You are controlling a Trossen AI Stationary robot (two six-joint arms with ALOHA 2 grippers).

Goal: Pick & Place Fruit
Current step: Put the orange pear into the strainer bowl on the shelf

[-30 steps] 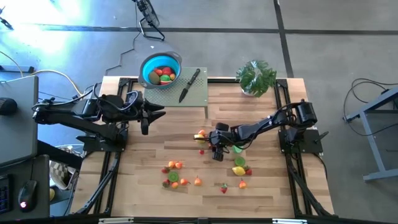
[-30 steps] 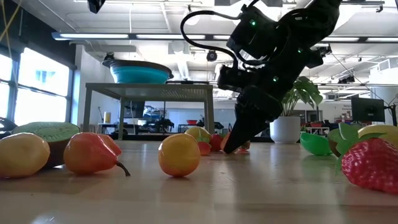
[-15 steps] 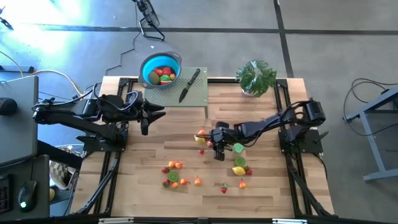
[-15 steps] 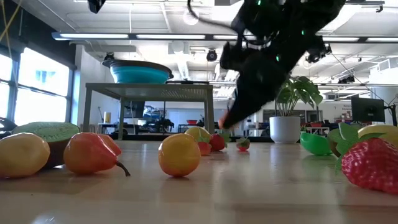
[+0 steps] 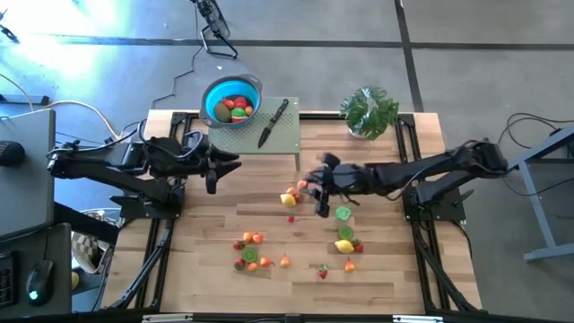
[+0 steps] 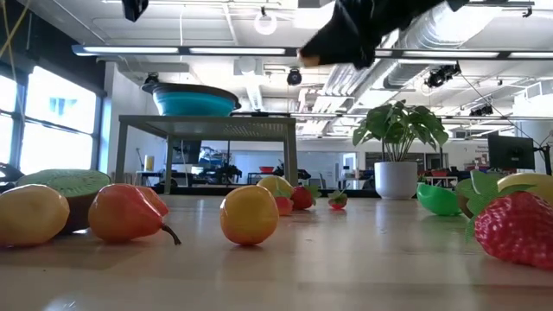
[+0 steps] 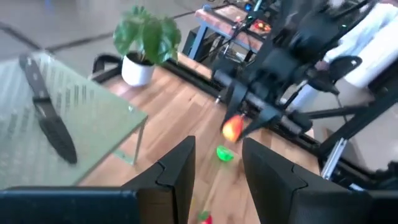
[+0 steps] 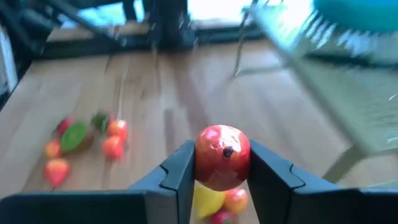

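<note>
Clamping a round red toy fruit (image 8: 222, 157) between its two dark fingers (image 8: 177, 171), the right gripper (image 5: 316, 186) hangs above the middle of the light wooden slatted table (image 5: 377, 269), lifted clear of the boards. From the left wrist view the same piece shows as a small red-orange ball (image 7: 232, 128) pinched at the tip of the outstretched right arm. Just below and beside it on the table lie a yellow piece and small red and orange ones (image 5: 290, 196), with a green halved fruit (image 5: 343, 213) near them. Farther toward the front edge sit a yellow lemon-shaped fruit (image 5: 343, 245) with a red one touching it, a scattered group of orange, red and green pieces (image 5: 251, 251), and two small strawberry-like pieces (image 5: 323, 269).

The left gripper (image 5: 212, 168) waits over the left part of the table, beside the small raised stand of pale green metal (image 5: 287, 135); its fingers (image 7: 180, 171) stand apart with nothing between them. On the stand lies a black-handled knife (image 5: 273, 122), and at its far left corner sits a round blue bowl (image 5: 215, 94) that already holds several red, green and yellow fruits (image 5: 235, 107). A leafy green potted plant (image 5: 369, 111) in a white pot stands at the table's far right corner.

At table height, a yellow-orange pear-shaped fruit (image 6: 126, 212), a round orange-yellow fruit (image 6: 249, 214), a halved kiwi (image 6: 65, 186) and a red strawberry (image 6: 516, 229) fill the foreground.
</note>
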